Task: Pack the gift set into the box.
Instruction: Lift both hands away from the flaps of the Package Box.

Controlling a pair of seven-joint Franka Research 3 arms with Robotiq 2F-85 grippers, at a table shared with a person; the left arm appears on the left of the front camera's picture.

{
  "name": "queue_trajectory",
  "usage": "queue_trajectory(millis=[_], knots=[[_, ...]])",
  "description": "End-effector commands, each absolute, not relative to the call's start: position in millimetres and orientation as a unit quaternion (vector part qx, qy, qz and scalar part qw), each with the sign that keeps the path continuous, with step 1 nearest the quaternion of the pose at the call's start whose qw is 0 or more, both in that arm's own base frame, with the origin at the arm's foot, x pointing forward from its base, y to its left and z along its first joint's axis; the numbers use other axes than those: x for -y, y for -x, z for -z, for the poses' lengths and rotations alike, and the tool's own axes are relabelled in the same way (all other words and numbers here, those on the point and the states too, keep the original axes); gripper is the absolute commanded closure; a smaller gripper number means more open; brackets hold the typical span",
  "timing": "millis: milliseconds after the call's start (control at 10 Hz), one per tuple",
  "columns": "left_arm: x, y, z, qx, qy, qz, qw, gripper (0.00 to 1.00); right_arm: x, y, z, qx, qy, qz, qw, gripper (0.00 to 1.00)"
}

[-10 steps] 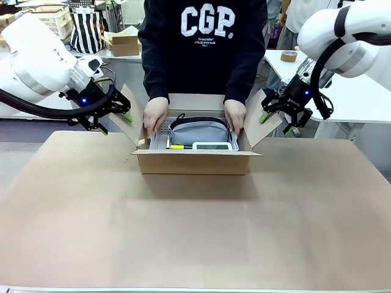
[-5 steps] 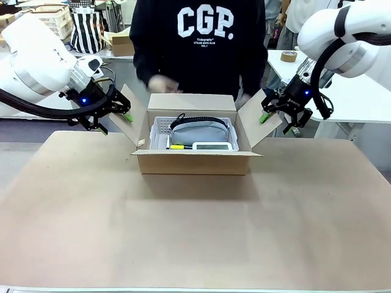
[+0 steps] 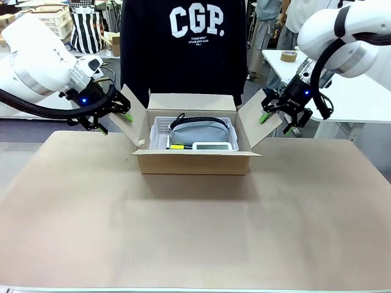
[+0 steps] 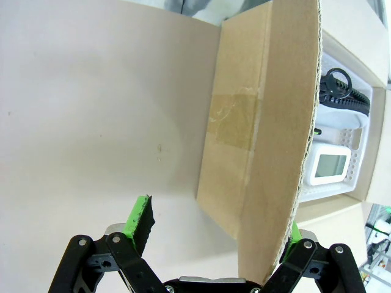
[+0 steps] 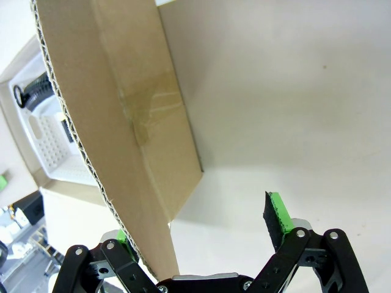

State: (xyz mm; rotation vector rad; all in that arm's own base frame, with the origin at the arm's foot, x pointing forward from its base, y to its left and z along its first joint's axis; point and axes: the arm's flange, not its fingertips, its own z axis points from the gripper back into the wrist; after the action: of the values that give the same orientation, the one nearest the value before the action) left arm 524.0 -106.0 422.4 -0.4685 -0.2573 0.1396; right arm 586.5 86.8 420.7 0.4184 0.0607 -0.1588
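Inside the box, the grey pouch lies on the white tray, with the yellow stick and white gadget by the box's front wall. At the box's side flaps, the left gripper and right gripper each straddle a flap edge, jaws apart.

Brown-topped table, white tables behind

The left gripper is spread wide around a side flap of the brown box. The flap sits right by one green pad. Inside lie the white tray, the pouch and, nearer, the small white gadget.
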Motion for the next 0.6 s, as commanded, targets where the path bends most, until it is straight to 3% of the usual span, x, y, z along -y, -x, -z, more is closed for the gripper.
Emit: queue_trajectory(millis=[0, 500], knots=[[106.2, -522.4, -425.5, 0.122, 0.226, -0.073, 0.964, 0.00, -87.4, -587.6, -424.1, -0.032, -0.198, 0.083, 0.976, 0.00], [106.2, -522.4, -425.5, 0.122, 0.226, -0.073, 0.964, 0.00, -87.4, -587.6, -424.1, -0.032, -0.198, 0.083, 0.976, 0.00]])
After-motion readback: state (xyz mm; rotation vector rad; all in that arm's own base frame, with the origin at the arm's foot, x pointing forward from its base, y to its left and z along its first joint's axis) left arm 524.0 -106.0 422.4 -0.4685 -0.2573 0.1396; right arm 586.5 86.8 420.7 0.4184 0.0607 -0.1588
